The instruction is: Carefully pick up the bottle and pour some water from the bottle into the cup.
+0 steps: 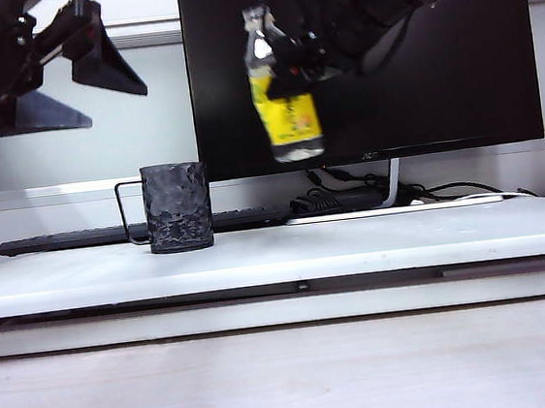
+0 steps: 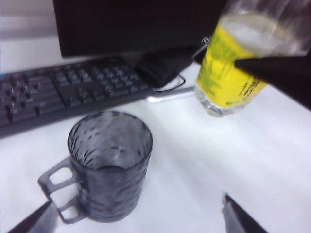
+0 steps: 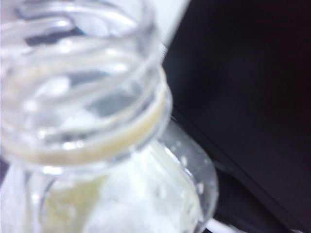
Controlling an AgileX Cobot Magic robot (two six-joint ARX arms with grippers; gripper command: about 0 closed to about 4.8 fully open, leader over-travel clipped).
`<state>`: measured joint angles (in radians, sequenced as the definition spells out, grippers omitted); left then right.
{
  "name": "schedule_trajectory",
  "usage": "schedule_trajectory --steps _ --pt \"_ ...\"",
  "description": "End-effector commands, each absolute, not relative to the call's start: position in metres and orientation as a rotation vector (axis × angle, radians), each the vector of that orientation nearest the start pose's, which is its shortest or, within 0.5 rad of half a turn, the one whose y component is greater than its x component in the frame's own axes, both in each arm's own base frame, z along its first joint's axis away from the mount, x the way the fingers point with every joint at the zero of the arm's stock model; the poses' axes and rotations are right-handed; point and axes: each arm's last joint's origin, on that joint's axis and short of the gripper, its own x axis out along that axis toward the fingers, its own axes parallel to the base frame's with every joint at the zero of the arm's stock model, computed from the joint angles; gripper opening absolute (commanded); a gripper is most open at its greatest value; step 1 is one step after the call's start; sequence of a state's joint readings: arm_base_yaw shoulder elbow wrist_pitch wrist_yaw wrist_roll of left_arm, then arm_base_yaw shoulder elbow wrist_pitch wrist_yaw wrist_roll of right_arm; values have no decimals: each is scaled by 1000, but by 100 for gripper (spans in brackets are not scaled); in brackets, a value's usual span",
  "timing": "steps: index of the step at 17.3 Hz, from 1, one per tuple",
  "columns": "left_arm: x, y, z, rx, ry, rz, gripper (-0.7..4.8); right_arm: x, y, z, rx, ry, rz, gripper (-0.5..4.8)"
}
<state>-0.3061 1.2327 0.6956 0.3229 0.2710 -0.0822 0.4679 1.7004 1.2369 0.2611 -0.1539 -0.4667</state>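
The dark dimpled cup [image 1: 177,206] stands upright on the white table, its wire handle [image 1: 130,211] pointing left. My right gripper [image 1: 290,71] is shut on the bottle [image 1: 288,115], holding it high above the table, right of the cup, nearly upright with the neck tilted slightly left. In the left wrist view the cup [image 2: 109,165] sits below and the bottle [image 2: 228,73] hangs beyond it, apart from it. The bottle's open neck [image 3: 82,97] fills the right wrist view and hides the fingers. I cannot make out the water. My left gripper [image 1: 118,103] [image 2: 138,222] hangs open above and left of the cup.
A black monitor [image 1: 432,51] stands behind the bottle on a silver stand [image 1: 388,187]. A black keyboard [image 1: 72,240] [image 2: 63,92] lies behind the cup, with dark cables [image 1: 321,201] beside it. The white table [image 1: 374,242] ends in a front edge toward the camera.
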Motion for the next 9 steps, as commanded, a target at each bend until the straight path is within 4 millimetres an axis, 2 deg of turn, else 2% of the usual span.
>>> schedule_trajectory --steps 1,6,9 --pt "253 -88 261 -73 219 -565 479 350 182 303 -515 -37 636 198" --pt "253 -88 261 -72 219 -562 479 351 205 291 -625 -112 649 198" --pt "253 -88 261 -72 220 -562 479 349 217 288 -763 -199 641 197"
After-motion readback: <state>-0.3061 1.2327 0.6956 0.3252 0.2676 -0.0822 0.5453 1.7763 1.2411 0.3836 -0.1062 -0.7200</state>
